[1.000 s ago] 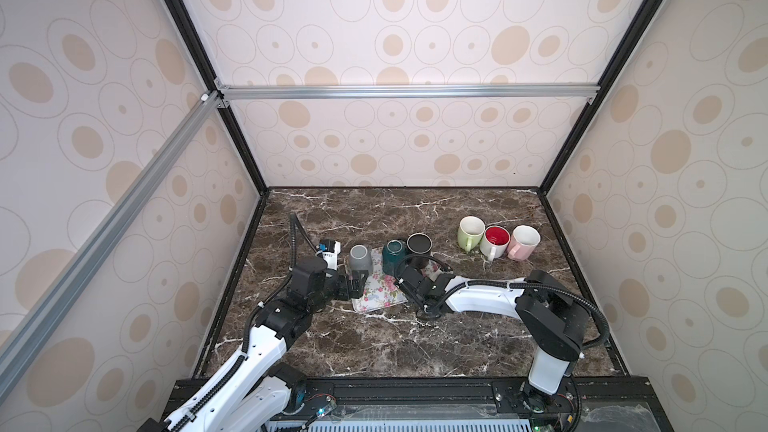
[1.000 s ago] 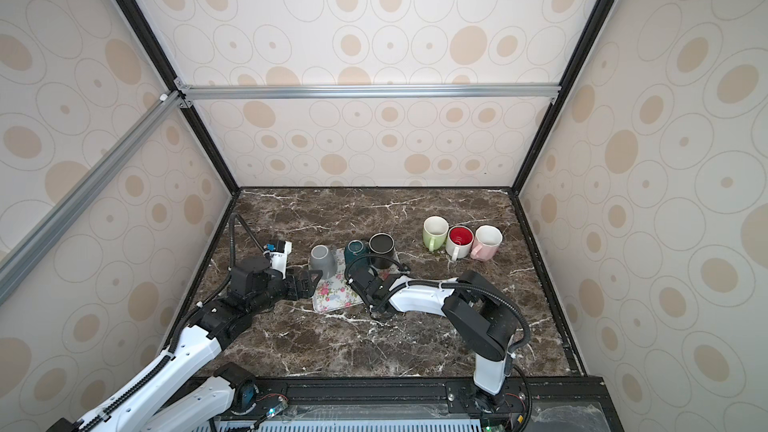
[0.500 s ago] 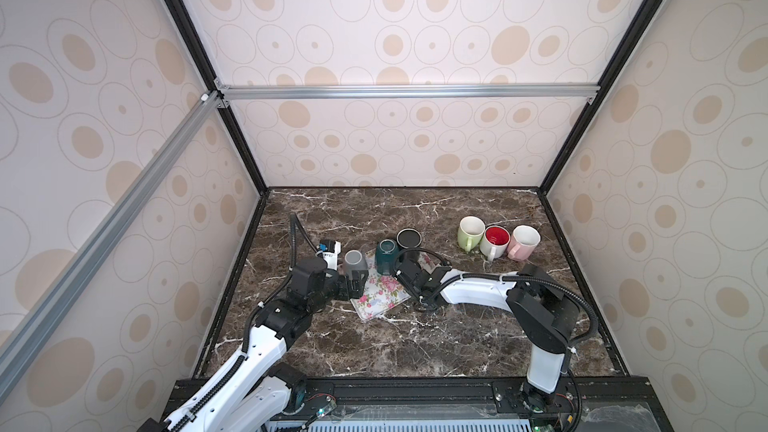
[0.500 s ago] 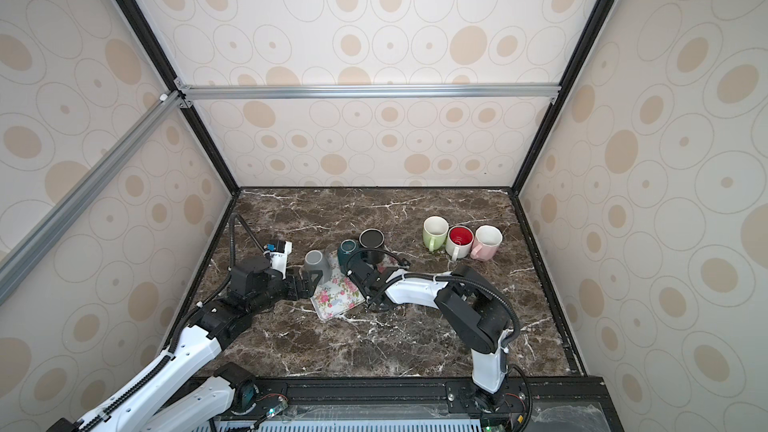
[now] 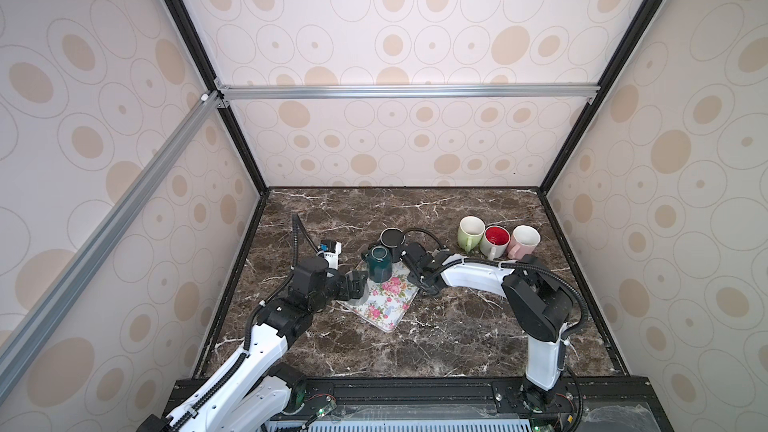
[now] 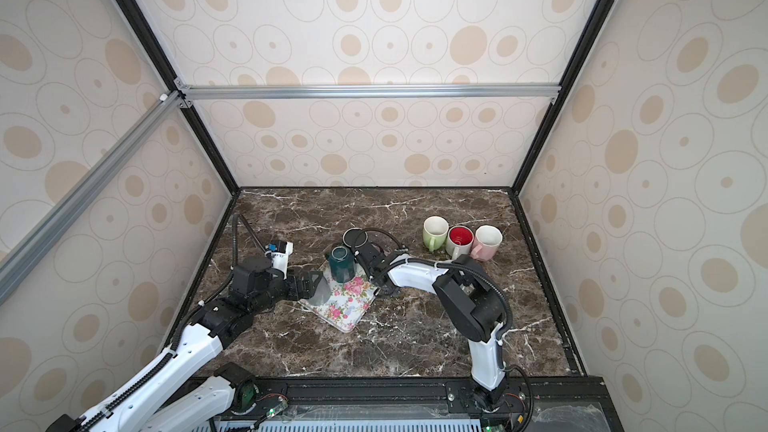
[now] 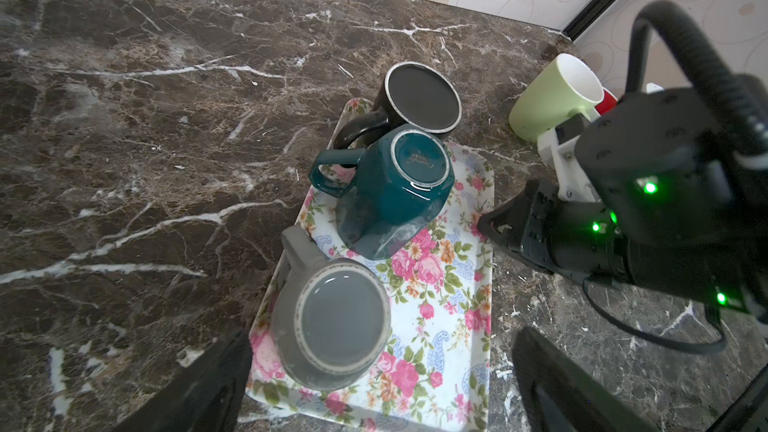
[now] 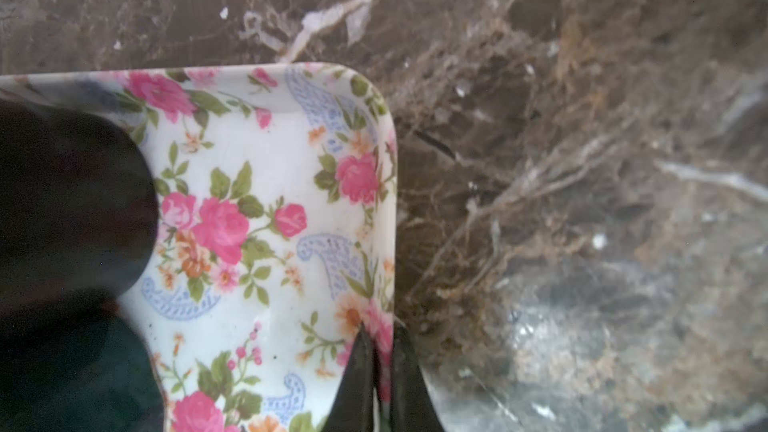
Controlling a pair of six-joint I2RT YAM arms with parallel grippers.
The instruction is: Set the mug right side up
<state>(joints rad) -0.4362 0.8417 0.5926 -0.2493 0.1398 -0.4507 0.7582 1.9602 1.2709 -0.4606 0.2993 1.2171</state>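
- Nearest the robot's base, the left gripper point(image 7: 374, 388) hovers well above the near end of the floral tray point(image 5: 388, 305), its jaws wide apart and holding nothing.
- Right in front of those jaws, a grey mug point(image 7: 332, 322) stands upside down on the tray, base up, handle pointing away from the right arm; in both top views the left gripper partly hides it point(image 6: 320, 290).
- The right gripper point(image 8: 380, 371) has its jaws pinched together on the tray's rim along its long side, one fingertip inside the rim and the other outside, over the marble desk point(image 5: 436, 338).
- Further along the tray, a dark teal mug point(image 5: 379, 264) stands upside down, just beyond the grey mug; in the left wrist view point(image 7: 390, 193) it leans a little, and its handle points the same way as the grey mug's.
- Just beyond it, a black mug point(image 5: 392, 238) stands base up at the tray's far end, its handle overlapping the tray's corner; I cannot tell if its body rests on the tray or on the desk.
- Well off to the right, near the back, three upright mugs stand in a touching row on the desk: green point(image 5: 471, 232), red-lined white point(image 5: 495, 240), pink point(image 5: 525, 241).
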